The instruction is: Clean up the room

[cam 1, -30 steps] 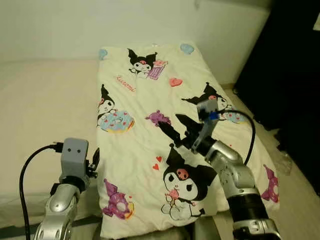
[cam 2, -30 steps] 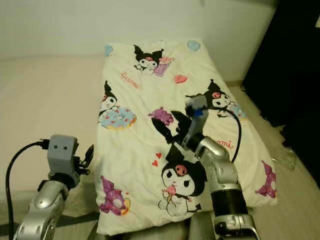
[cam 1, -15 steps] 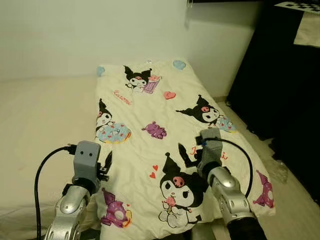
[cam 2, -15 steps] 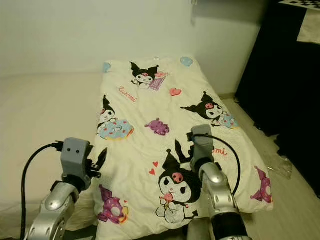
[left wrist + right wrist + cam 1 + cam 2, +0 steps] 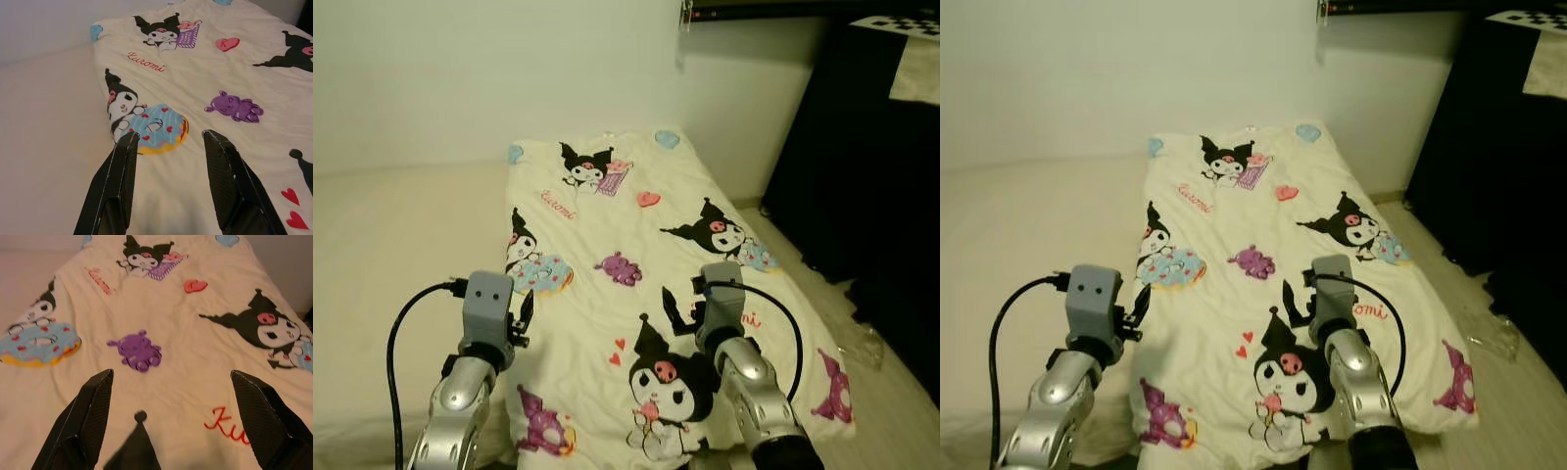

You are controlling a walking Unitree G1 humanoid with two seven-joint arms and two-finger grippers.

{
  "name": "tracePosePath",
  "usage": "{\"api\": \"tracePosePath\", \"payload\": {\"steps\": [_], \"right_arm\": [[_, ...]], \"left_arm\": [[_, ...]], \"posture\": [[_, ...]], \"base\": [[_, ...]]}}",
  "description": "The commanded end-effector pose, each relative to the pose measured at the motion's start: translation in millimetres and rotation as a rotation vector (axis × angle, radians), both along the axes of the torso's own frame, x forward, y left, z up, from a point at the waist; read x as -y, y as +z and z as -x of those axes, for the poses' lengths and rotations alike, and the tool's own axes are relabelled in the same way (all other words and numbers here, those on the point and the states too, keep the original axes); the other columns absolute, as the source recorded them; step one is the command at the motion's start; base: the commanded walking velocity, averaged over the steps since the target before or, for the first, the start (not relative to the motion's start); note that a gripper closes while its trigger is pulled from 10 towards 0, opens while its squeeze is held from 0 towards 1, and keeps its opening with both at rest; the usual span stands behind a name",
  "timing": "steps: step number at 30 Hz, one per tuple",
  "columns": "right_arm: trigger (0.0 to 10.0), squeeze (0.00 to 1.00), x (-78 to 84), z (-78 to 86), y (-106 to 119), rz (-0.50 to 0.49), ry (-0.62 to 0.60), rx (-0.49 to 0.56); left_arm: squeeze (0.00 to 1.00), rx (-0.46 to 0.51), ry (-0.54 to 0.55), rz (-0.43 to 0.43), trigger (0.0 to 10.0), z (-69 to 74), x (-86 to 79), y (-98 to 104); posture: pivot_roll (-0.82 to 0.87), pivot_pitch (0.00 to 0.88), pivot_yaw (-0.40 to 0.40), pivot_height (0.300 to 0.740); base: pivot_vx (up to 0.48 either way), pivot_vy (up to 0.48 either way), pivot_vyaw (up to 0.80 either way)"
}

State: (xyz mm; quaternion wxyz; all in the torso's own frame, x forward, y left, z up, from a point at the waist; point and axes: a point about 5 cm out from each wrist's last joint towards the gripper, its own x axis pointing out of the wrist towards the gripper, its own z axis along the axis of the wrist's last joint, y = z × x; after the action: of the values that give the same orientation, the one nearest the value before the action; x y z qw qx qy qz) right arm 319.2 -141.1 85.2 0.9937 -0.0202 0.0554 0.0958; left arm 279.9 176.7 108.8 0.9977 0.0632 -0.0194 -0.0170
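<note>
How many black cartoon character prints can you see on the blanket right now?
4 on the blanket: one at the far end, one at its left edge, one near the right edge, and one between the grippers.

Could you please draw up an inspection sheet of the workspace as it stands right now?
Surface: cream bed against a pale wall.
Job's things: cartoon-print blanket spread flat along the bed's right part, its edge draping toward the floor.
Clutter: clear crumpled plastic on the floor to the right.
Grippers: left claw open, raised over the blanket's left edge, holding nothing; right claw open wide above the blanket's middle, holding nothing.
Cables: black cable looping off the left wrist; another black loop off the right wrist.
Surroundings: dark furniture on the right, light floor beside the bed.
</note>
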Motion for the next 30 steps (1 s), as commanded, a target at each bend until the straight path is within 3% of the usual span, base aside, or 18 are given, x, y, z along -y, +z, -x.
{"api": "tracePosePath", "payload": {"steps": [1,14,22,30], "right_arm": [[10.0,0.0,-5.8,1.8,-4,0.002,0.017,-0.001],[10.0,0.0,-14.3,2.6,-5,-0.006,0.058,0.006],[10.0,0.0,-20.0,6.1,-12,0.003,0.094,-0.021],[10.0,0.0,-22.8,7.6,-15,-0.025,0.108,-0.022]], "left_arm": [[0.0,-0.013,-0.002,-0.022,10.0,-0.7,0.7,-4],[0.0,-0.021,-0.011,-0.04,10.0,0.6,5.5,-9],[0.0,-0.072,0.057,0.0,10.0,7.2,-3.9,-24],[0.0,-0.095,0.131,0.052,10.0,14.0,-14.6,-32]], "posture": [[-0.05,0.042,0.007,0.658],[-0.05,0.035,0.005,0.703],[-0.05,0.028,-0.005,0.738],[-0.04,0.018,-0.009,0.74]], "base": [[0.0,0.0,0.0],[0.0,0.0,0.0],[0.0,0.0,0.0],[0.0,0.0,0.0]]}}
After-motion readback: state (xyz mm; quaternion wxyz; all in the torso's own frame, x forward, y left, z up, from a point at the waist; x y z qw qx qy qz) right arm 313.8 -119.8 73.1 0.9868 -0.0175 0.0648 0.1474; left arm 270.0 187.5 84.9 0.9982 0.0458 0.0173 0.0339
